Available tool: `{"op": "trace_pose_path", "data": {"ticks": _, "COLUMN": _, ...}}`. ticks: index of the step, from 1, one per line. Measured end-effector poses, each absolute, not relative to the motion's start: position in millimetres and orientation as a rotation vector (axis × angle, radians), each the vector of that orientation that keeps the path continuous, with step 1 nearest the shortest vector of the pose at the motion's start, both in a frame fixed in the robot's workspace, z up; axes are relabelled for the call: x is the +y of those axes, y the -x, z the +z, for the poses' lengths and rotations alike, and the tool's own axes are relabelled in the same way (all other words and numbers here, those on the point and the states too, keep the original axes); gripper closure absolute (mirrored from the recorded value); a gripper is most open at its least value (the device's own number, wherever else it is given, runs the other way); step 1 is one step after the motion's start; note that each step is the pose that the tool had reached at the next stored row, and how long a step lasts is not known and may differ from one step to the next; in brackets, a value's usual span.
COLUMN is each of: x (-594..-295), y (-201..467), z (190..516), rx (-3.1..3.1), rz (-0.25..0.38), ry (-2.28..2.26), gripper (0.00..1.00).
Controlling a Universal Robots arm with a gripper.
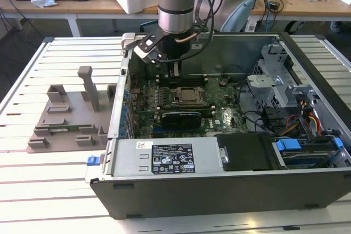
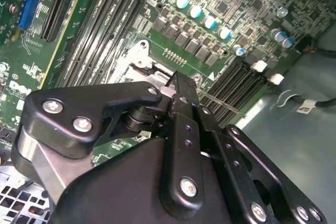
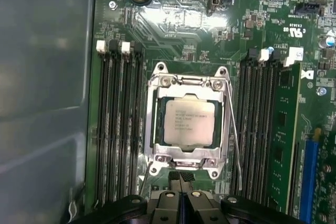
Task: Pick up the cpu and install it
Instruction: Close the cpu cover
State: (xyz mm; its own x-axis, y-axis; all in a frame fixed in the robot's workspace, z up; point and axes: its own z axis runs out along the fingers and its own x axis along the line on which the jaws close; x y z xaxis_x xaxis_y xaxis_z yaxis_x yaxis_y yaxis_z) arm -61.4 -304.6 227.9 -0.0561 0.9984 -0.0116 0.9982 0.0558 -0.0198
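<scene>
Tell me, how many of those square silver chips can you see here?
1. The cpu lies in the metal socket frame on the green motherboard, between the memory slots, close to the gripper. The arm may hide others.

The case (image 1: 219, 190) lies open on top, so the way down to the board is free. Nothing stands over the cpu (image 3: 190, 123). A metal frame (image 3: 184, 81) rings it, with low memory slots (image 3: 115, 129) on both sides and one upright memory stick (image 3: 281, 140) beyond. The gripper (image 3: 180, 178), fingers together, hangs just off the frame's edge. A black card (image 1: 184, 116) rises near the socket. The drive cage (image 1: 274, 75) and cables (image 1: 274, 121) crowd the exterior view's right, seemingly well apart from the socket.
</scene>
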Motion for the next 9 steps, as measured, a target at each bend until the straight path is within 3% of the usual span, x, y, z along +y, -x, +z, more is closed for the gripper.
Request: {"op": "trace_pose_path", "data": {"ticks": 9, "x": -309.7, "y": 52.0, "z": 207.5, "rx": -2.279, "rz": 0.035, "ry": 2.155, "gripper": 0.89}}
